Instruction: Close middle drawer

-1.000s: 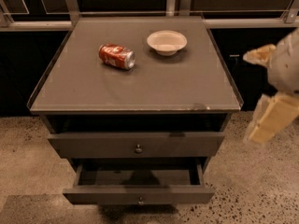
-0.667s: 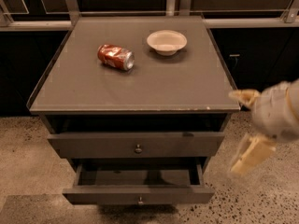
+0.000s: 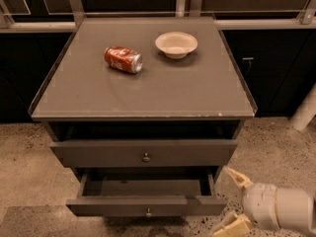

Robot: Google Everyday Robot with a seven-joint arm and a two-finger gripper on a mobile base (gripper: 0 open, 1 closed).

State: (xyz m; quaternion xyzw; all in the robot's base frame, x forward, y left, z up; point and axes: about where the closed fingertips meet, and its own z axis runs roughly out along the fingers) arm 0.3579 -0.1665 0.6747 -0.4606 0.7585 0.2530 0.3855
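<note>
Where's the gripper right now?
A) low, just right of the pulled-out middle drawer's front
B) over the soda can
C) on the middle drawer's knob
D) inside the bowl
A: the gripper, fingers spread, sits low beside the right end of the front of the middle drawer, well away from its knob.

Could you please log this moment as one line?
middle drawer: pulled out | gripper: by its right front corner, jaws open | task: pending
</note>
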